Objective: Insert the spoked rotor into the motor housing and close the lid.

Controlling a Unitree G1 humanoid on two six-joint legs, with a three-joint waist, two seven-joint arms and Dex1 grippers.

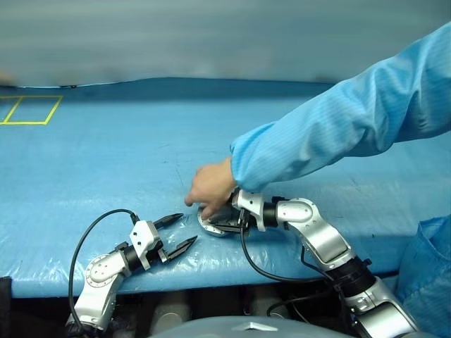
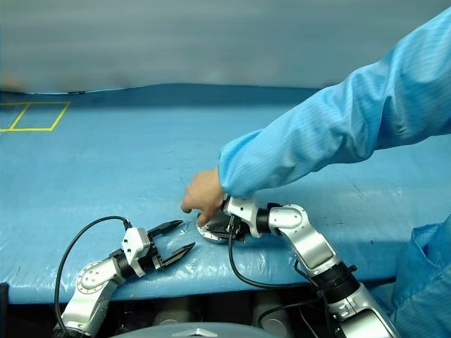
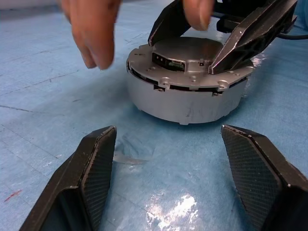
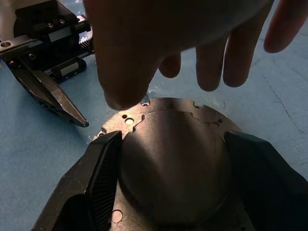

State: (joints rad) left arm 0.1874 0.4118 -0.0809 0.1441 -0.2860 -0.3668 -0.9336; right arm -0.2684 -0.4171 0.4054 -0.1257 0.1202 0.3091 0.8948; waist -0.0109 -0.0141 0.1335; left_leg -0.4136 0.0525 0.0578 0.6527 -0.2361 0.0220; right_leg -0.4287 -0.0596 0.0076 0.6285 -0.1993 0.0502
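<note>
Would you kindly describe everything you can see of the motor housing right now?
The motor housing is a low, round, silver-grey metal puck resting flat on the blue table cover. Its lid is down: smooth grey, with a raised centre circle and a screwed, notched rim flange. The right gripper straddles the raised centre, fingers spread. A person's hand hovers over it; contact is unclear. The left gripper stands open, nearby.

Cleanroom-type lab: blue-gowned sleeve point(image 1: 352, 120), covered bench point(image 1: 106, 162).
</note>
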